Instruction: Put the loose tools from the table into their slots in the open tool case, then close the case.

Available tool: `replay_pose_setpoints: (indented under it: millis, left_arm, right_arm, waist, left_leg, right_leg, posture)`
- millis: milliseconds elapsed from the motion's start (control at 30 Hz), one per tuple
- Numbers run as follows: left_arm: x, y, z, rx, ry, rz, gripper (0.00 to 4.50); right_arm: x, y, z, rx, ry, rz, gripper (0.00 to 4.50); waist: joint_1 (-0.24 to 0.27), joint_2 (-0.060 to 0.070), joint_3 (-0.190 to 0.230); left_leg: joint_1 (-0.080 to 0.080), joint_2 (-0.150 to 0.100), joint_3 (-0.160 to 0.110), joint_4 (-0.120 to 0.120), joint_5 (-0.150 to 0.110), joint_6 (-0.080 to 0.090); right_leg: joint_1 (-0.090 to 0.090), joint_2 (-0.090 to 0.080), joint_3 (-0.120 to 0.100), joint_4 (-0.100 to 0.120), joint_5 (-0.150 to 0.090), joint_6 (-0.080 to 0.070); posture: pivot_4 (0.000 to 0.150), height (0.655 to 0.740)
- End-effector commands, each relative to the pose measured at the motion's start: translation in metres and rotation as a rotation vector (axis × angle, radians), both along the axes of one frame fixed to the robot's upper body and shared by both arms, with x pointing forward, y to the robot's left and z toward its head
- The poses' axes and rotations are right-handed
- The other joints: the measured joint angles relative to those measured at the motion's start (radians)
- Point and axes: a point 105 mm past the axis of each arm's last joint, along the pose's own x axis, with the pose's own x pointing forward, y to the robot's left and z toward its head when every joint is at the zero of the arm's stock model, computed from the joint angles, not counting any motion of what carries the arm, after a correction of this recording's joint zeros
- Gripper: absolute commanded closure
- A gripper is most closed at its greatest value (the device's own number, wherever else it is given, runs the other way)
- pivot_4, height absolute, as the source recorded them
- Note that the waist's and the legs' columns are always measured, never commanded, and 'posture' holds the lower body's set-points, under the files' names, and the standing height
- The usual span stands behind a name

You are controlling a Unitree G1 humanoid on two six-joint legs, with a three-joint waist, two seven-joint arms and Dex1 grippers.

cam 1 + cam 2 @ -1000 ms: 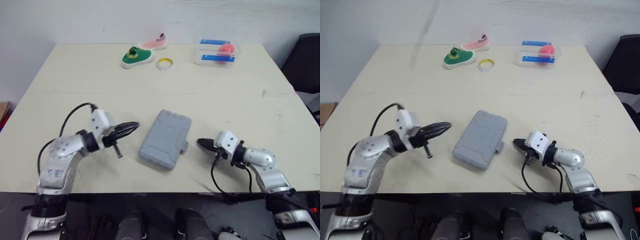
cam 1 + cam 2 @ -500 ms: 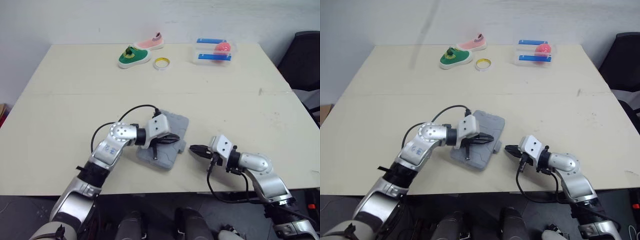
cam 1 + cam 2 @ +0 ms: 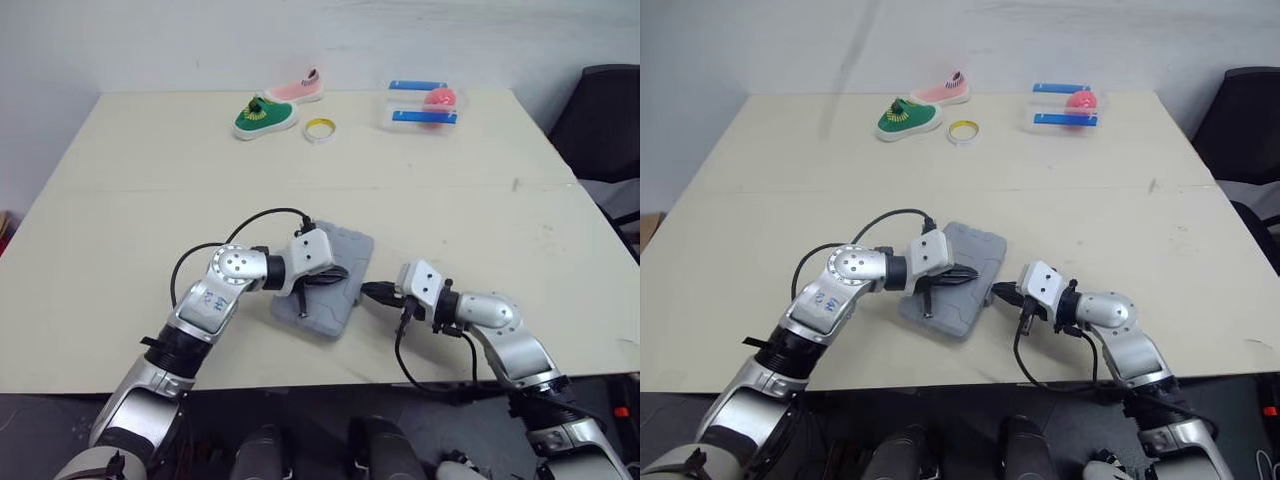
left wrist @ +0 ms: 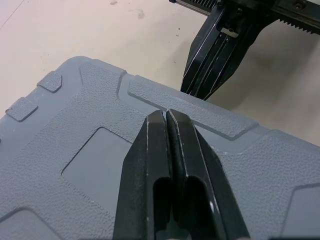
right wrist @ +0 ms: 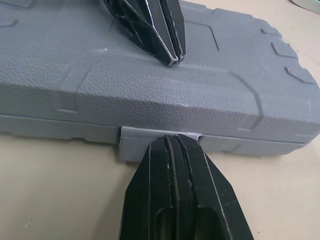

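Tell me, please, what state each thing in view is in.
tool case, closed, lying flat.
latch, fastened or not cannot be told.
left gripper, shut, tips on the tool case.
right gripper, shut, tip at the latch.
green shoe, upright on its sole.
tape roll, lying flat.

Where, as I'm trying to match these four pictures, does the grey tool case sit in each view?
Left eye view: the grey tool case lies shut at lower centre.
Right eye view: the case lies low, just left of centre.
Left wrist view: its lid spreads beneath the left gripper.
Right wrist view: its lid and front edge lie beyond the right gripper.
Shared landmark: the shut left gripper, tips at the lid.
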Motion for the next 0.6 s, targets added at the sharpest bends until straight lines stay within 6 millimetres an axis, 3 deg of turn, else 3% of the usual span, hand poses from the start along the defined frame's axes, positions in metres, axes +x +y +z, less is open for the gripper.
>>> replay_pose_setpoints:
  millis: [33,333,600]
  left_arm:
    - [-0.003,0.013,-0.045,0.107,0.143,0.062,4.45]
    - [-0.005,0.015,-0.053,0.105,0.177,0.068,4.45]
    - [-0.010,0.020,-0.067,0.106,0.216,0.061,4.45]
  right_arm:
    - [-0.001,0.015,0.001,0.005,0.005,0.049,4.50]
    - [-0.001,0.035,0.009,0.076,0.014,0.113,4.50]
    - [0.007,0.030,-0.008,0.004,0.046,0.143,4.50]
  waist:
    - [-0.002,0.000,0.000]
    - [-0.009,0.001,-0.001]
    - [-0.019,0.000,-0.008]
  left_leg:
    - [0.000,0.000,0.000,0.000,0.000,0.000]
    - [0.001,0.002,0.001,0.000,0.000,-0.001]
    - [0.006,0.005,0.002,-0.001,-0.001,-0.004]
  right_leg:
    - [0.000,0.000,0.000,0.000,0.000,0.000]
    - [0.000,0.001,0.002,0.000,0.000,0.000]
    - [0.003,0.004,0.002,0.001,-0.001,-0.001]
  posture:
    - [0.150,0.7400]
    - [0.150,0.7400]
    - [0.150,0.7400]
